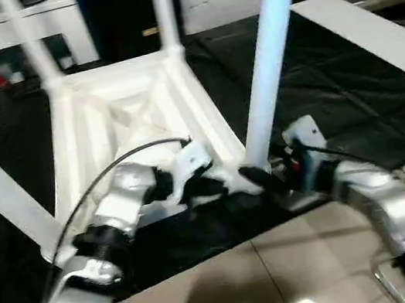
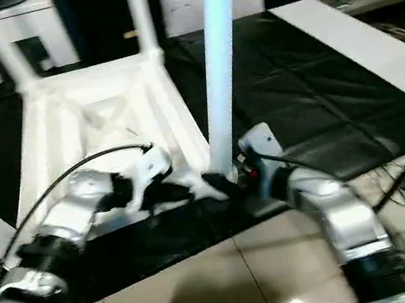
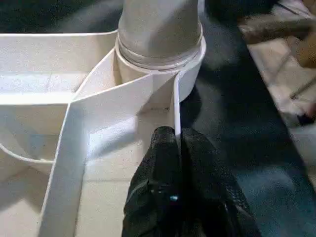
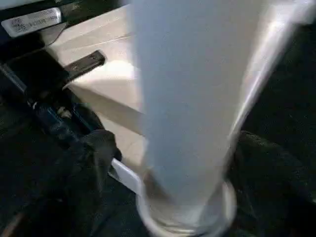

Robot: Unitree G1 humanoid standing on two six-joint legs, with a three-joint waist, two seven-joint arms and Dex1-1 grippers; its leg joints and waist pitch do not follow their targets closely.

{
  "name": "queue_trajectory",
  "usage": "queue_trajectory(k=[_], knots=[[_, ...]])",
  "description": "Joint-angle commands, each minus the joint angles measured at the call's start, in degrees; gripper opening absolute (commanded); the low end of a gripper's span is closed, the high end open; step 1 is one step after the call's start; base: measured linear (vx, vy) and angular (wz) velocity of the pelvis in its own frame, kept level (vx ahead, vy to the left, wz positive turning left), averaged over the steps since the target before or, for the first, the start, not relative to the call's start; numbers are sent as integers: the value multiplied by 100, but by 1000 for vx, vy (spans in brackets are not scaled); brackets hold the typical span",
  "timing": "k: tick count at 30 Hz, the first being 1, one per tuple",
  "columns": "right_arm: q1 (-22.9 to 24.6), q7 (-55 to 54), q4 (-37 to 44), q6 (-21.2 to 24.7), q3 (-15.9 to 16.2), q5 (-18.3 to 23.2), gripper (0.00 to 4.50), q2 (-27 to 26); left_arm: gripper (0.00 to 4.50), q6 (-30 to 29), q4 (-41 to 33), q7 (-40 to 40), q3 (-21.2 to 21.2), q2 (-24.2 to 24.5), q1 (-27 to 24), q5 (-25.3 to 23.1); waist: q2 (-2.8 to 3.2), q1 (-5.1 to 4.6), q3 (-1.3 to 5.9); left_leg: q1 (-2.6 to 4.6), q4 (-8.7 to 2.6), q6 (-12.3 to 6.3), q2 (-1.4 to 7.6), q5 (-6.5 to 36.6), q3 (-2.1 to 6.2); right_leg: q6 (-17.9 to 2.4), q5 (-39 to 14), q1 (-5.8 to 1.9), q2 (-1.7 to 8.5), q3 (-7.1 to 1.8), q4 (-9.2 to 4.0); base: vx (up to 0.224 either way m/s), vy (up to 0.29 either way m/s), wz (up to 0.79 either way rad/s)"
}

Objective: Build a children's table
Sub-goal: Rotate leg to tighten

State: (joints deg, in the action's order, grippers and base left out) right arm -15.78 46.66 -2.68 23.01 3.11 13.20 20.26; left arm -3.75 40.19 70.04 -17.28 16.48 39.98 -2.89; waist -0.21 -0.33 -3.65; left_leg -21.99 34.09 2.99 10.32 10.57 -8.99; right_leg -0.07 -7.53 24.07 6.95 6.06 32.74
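Black mat [image 1: 349, 94]; sticker [image 4: 37, 20] behind children's table [image 1: 125, 110], unreadable.

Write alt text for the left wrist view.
The left gripper, its black fingers shut, pinches a thin upright rib of the upturned white table just below a corner socket. A leg stands seated in that socket, with black mat beside the table's rim.
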Motion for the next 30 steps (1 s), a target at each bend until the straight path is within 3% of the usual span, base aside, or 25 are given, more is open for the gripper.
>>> queue_trajectory(k=[1,6,10,14,22,30], knots=[[-57,354,-22,-128,77,65,418,96,0,232,-163,451,-163,19,5,102,-73,26,397,50,-413,-522,235,1403,-25,-1223,-1890,-339,195,-272,-372,0,0,0],[-99,1231,-108,-249,285,262,418,524,0,521,-40,1025,-284,213,55,102,-77,157,411,68,-413,-497,249,1266,-30,-1347,-1587,-348,185,-304,-305,0,0,0],[-196,1943,-254,-222,447,432,402,759,0,830,106,1556,-484,370,159,24,-87,236,397,76,-423,-472,247,1353,-34,-1308,-1756,-341,188,-316,-317,0,0,0],[-249,2169,-380,-316,540,392,368,822,0,879,94,1806,-554,402,192,60,-93,264,398,82,-434,-363,262,1373,-35,-1321,-1773,-334,189,-319,-305,0,0,0],[-330,2496,-536,-453,671,391,285,906,0,1104,177,2173,-667,446,261,38,-89,352,404,96,-435,-327,273,1386,-57,-1326,-1732,-336,189,-321,-293,0,0,0],[-331,2638,-538,-468,793,428,219,856,0,1122,168,2244,-701,452,253,36,-96,354,394,87,-442,-299,274,1394,-59,-1286,-1814,-333,193,-323,-302,0,0,0]])
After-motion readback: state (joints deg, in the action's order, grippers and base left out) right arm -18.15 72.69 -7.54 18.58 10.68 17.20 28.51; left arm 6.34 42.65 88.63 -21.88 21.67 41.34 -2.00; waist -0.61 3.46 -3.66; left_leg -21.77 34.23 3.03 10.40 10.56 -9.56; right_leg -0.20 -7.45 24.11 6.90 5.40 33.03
